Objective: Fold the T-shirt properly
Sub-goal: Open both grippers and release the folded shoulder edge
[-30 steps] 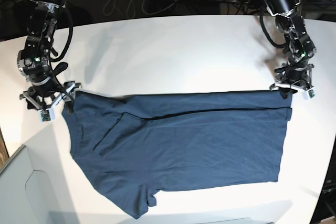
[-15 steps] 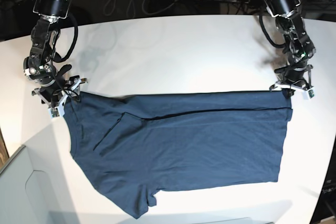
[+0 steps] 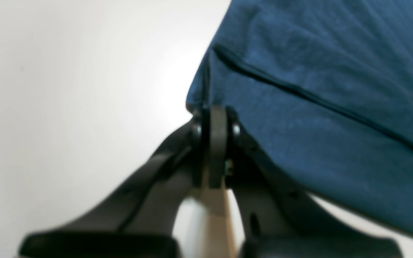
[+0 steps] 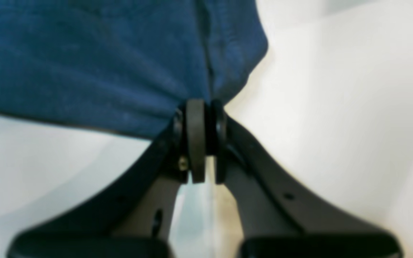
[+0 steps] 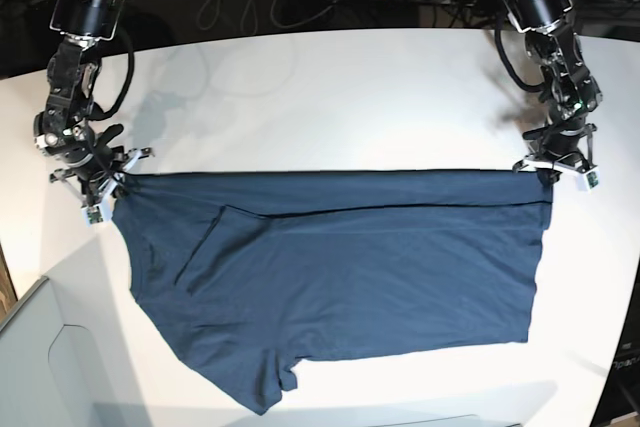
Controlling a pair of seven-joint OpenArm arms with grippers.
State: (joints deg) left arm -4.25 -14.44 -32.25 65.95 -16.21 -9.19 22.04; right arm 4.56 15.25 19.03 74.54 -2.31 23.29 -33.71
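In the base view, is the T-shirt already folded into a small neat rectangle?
No, the T-shirt lies spread wide on the white table, with only its top edge turned over and one sleeve sticking out below.

Plain dark navy T-shirt (image 5: 350,267) on a white table (image 5: 330,97), black grippers.

The right gripper (image 5: 105,187) has now closed on the T-shirt corner, and the T-shirt (image 5: 340,277) top edge between both grippers pulls straight and taut, its sag gone.
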